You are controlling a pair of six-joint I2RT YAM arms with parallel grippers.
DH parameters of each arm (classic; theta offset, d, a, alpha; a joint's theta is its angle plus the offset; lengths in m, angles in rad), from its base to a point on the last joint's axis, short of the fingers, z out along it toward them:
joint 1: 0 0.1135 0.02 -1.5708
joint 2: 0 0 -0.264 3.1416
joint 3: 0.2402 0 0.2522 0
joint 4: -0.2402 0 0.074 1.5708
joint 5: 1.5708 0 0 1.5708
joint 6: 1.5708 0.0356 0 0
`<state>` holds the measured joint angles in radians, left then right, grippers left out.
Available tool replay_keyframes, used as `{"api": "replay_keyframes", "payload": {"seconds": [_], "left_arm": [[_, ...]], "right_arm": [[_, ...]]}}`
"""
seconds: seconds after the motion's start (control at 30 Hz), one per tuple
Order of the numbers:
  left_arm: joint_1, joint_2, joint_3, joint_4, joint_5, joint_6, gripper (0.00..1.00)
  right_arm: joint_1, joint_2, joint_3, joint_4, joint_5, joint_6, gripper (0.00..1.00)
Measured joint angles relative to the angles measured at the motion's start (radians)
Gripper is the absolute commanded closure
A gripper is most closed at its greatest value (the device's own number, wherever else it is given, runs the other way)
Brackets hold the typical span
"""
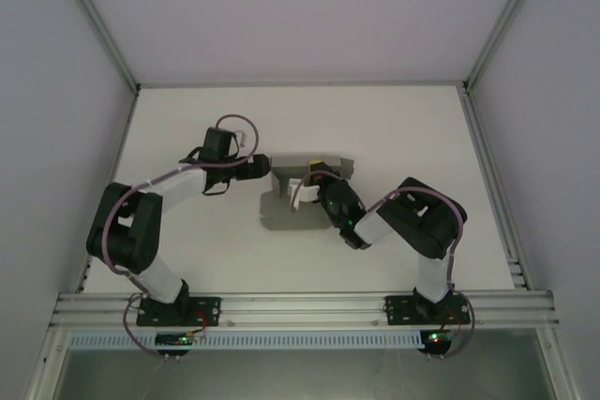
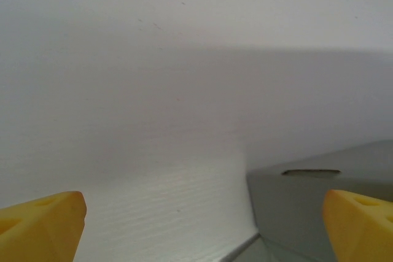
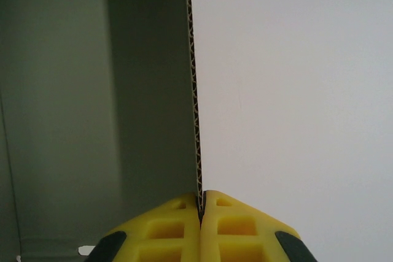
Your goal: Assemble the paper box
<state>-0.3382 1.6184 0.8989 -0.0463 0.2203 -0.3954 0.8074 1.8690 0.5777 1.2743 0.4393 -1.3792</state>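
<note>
Box wall (image 3: 147, 90) (upright) in right gripper (image 3: 201, 198).

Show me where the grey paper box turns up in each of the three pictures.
Top external: the paper box lies at the picture's centre.
Left wrist: it is in the lower right corner, a grey panel with a narrow slot.
Right wrist: it takes up the left half, with its edge running up the centre, pinched by the right gripper.
Shared landmark: the white table beneath it.
</note>
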Motion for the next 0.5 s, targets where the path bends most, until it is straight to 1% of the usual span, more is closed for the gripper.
{"api": "replay_keyframes", "payload": {"seconds": [0.1, 0.2, 0.37, 0.47, 0.5], "left_arm": [[-0.003, -0.005, -0.033, 0.032, 0.035, -0.018, 0.02], [-0.022, -0.006, -0.044, 0.042, 0.039, -0.029, 0.05], [-0.066, -0.008, -0.044, 0.051, -0.032, -0.033, 0.05], [-0.076, -0.026, -0.06, 0.047, -0.086, -0.032, 0.04], [-0.077, -0.04, -0.071, 0.042, -0.107, -0.031, 0.02]], "right_arm": [[-0.003, 0.0, 0.003, -0.008, 0.007, 0.011, 1.0], [-0.003, 0.0, 0.003, -0.011, 0.015, 0.021, 1.0], [-0.009, -0.001, 0.003, -0.015, 0.033, 0.026, 1.0], [-0.009, -0.001, 0.003, -0.017, 0.037, 0.026, 1.0], [-0.009, -0.003, 0.003, -0.019, 0.037, 0.026, 1.0]]}}
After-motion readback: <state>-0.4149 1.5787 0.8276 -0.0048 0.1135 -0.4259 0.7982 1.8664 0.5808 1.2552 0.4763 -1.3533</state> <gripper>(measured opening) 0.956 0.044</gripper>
